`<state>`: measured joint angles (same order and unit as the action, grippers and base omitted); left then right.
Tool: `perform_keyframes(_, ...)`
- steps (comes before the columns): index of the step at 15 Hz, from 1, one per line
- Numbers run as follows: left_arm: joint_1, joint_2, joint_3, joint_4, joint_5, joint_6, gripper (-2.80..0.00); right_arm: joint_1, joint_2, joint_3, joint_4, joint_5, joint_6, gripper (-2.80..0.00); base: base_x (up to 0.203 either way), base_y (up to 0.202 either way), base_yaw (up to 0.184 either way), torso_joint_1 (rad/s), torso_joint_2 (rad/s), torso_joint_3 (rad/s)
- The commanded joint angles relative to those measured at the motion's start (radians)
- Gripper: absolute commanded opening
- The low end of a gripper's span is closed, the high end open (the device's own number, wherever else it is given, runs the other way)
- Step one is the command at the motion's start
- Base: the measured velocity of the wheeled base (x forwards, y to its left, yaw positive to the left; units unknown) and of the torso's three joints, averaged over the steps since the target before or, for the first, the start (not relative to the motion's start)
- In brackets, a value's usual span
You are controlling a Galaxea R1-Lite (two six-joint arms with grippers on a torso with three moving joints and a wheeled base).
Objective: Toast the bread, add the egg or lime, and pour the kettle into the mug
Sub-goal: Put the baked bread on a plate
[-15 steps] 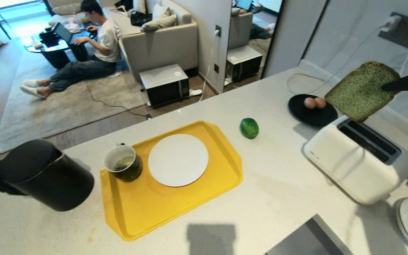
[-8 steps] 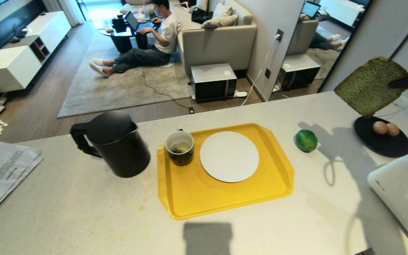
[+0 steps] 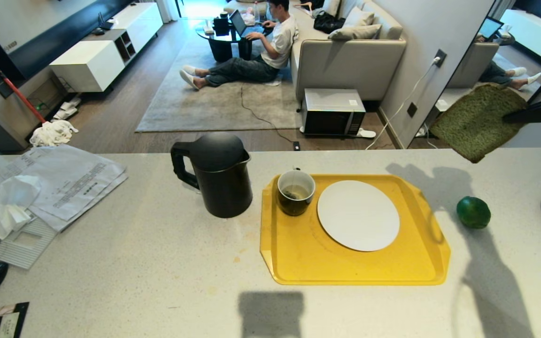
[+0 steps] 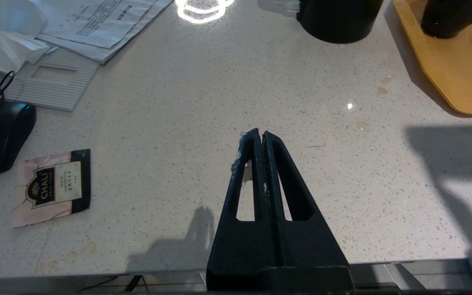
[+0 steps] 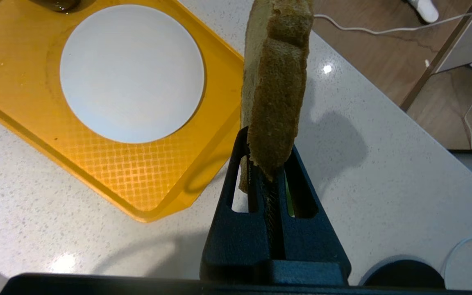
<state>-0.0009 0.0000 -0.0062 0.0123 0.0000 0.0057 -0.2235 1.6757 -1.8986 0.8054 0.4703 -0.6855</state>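
You are holding the bread [image 3: 479, 121] in the right gripper [image 3: 517, 115], fingers pinching one edge of the slice, so it is hanging in the air above the counter's [image 3: 158, 263] far right part. Take the white plate [image 3: 358, 215] on the yellow tray [image 3: 298, 263] as your landmark: the bread is hovering to the plate's right and beyond it, past the tray's right rim, well apart from the plate. In the right wrist view the slice [image 5: 275, 82] is standing edge-on, its flat faces upright and its long side running straight out from the fingers, away from the wrist. My reading is that the coming move is turning on carrying it leftward and tipping it flat over the plate.

The right arm is clearly the nearer one. The left gripper [image 4: 260, 137] is sitting with its fingers pressed together on nothing, over bare counter well left of the plate.

The lime [image 3: 473, 212] is lying just right of the tray, almost under the bread. The mug [image 3: 296, 191] is touching nothing but the tray, just left of the plate, and the kettle [image 3: 218, 174] is standing further left.

Readable writing: a tea sachet [image 4: 52, 186] marked "CHALI". The printed papers [image 3: 71, 180] are too small to read.
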Motion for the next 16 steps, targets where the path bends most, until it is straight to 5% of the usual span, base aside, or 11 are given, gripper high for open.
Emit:
perform_keyframes(1, 0.001, 0.002, 0.0, 0.0, 0.0, 0.0, -2.8, 0.05, 0.014, 0.031, 0.005, -0.014, -0.004, -2.8, 0.0, 0.0, 0.0, 0.0, 0.0, 0.0)
perform_keyframes(5, 0.001, 0.002, 0.0, 0.0, 0.0, 0.0, -2.8, 0.135, 0.013, 0.149, 0.007, -0.042, 0.04, -2.8, 0.0, 0.0, 0.0, 0.0, 0.0, 0.0)
perform_keyframes(11, 0.001, 0.002, 0.0, 0.0, 0.0, 0.0, -2.8, 0.329, 0.016, 0.22, 0.085, -0.057, 0.279, -2.8, 0.0, 0.0, 0.0, 0.0, 0.0, 0.0)
perform_keyframes(16, 0.001, 0.002, 0.0, 0.0, 0.0, 0.0, -2.8, 0.373, 0.11, 0.23, 0.091, -0.099, 0.308, -2.8, 0.0, 0.0, 0.0, 0.0, 0.0, 0.0)
